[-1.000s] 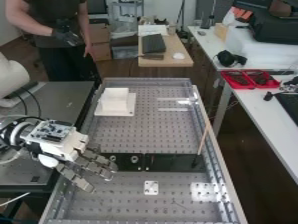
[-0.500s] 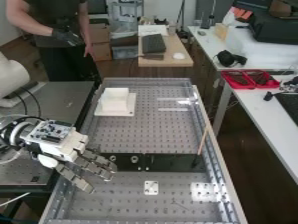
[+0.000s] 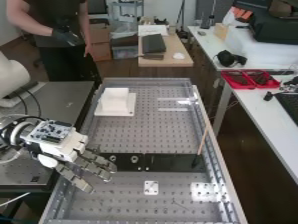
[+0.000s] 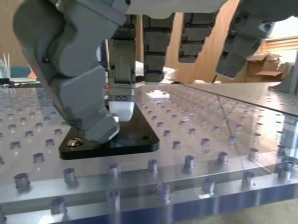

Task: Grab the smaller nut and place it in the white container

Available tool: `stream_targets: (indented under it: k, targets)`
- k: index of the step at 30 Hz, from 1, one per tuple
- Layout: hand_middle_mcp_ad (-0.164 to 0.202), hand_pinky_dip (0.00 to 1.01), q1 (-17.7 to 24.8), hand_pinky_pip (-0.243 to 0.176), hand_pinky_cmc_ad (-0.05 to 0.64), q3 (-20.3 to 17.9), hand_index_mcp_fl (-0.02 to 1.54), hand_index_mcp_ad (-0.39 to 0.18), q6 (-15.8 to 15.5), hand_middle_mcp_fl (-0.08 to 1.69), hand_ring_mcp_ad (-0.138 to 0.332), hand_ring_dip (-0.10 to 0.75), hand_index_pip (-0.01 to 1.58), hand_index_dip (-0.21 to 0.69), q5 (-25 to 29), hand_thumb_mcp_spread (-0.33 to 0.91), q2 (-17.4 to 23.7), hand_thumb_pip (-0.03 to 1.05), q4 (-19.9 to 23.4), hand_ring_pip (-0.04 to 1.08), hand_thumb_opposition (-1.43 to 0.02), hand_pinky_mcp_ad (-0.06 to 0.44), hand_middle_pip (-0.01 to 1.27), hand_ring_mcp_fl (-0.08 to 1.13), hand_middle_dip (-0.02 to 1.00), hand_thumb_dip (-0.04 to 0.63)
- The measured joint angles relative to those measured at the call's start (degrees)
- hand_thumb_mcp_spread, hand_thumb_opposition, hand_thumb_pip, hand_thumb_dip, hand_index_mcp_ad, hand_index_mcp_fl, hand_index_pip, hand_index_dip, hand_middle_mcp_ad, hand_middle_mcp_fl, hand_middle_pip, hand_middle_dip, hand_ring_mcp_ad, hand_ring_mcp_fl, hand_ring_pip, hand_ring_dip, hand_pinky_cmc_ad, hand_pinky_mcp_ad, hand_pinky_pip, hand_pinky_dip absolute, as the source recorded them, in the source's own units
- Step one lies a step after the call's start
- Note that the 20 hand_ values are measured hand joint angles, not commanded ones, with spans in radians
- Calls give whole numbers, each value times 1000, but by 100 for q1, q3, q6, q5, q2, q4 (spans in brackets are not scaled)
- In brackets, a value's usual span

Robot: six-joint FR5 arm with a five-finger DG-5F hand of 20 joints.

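Grey hand (image 3: 85,161) is open and low over the left end of the flat black bar (image 3: 173,163), as the high view has it. Fingers (image 4: 154,47) hang loosely extended and spread; thumb (image 4: 85,95) is bent down toward the bar, well off from a closed grip. Nothing held.

The little round metal part in the wrist view is most likely a screw head, going by its spot at the bar's end, partly in shade. It sits on the bar just beside the thumb tip, on the side away from the fingers, so not between thumb and fingers. Strip of bare bar shows between screw head and thumb tip. Can't tell from here whether the thumb tip touches the bar.

Smaller nut (image 3: 113,158) and larger nut stand on the bar past the fingertips, in a row near its far long edge, apart from each other.

White container (image 3: 116,95) is upright on its white base (image 3: 128,109), up at the far left of the perforated bench (image 3: 159,132), well apart from hand and bar. Small white plate (image 3: 151,188) lies on the near side of the bar. Thin stick (image 3: 203,140) leans at the bar's right end.
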Motion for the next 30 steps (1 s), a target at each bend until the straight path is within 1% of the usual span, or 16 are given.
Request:
stream_targets:
  k: [8,9,10,13,17,19,22,26,30]
  targets:
    - [7,239,6,-26,346,-7,150,-96,54,220,99,82,1553,171,18,450,-3,684,35,101,-876,276,127,-3,239,271]
    - [7,237,6,-24,346,-5,150,-93,57,227,99,82,1553,171,19,450,-5,684,37,101,-876,276,127,-3,239,271]
    - [7,237,6,-12,346,-2,147,-96,61,227,99,82,1553,171,21,450,-8,684,38,101,-876,276,127,-3,239,274]
    - [7,229,7,-12,346,7,162,-96,68,227,101,82,1553,173,26,452,-16,672,40,101,-876,276,127,-3,239,271]
    - [10,222,14,-12,349,12,220,-98,63,241,101,82,1539,173,33,478,-27,670,53,101,-881,276,127,0,239,271]
    - [10,220,21,3,349,15,251,-98,61,262,101,82,1511,169,36,476,-33,667,61,101,-881,276,127,0,239,279]
    - [10,211,36,3,353,16,269,-96,49,262,93,82,1506,169,51,483,-39,663,65,101,-878,278,127,0,239,278]
    - [7,190,54,5,349,17,269,-94,28,278,96,82,1513,187,71,483,-38,667,47,101,-876,276,127,19,239,281]
    - [7,194,73,14,349,14,269,-98,0,281,96,79,1513,187,93,482,-35,667,37,101,-876,278,127,19,239,293]
